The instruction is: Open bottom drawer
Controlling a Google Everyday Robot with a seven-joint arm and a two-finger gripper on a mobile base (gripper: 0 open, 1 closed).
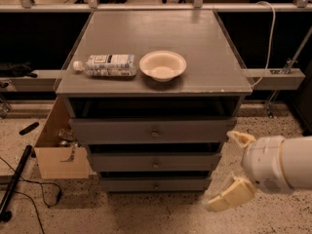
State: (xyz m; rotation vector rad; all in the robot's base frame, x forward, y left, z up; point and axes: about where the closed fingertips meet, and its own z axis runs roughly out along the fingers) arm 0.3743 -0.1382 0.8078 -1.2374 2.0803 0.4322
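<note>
A clear plastic water bottle (pixel 105 65) lies on its side on the grey cabinet top (pixel 204 48), just left of an empty white bowl (pixel 163 65). An open cardboard box (pixel 58 157) sits on the floor, left.

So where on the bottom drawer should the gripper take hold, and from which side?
Probably the small round knob at the front centre of the bottom drawer: it is the only part sticking out of the flat panel. Come straight from the front; the gripper, open, hangs low beside the cabinet.
</note>
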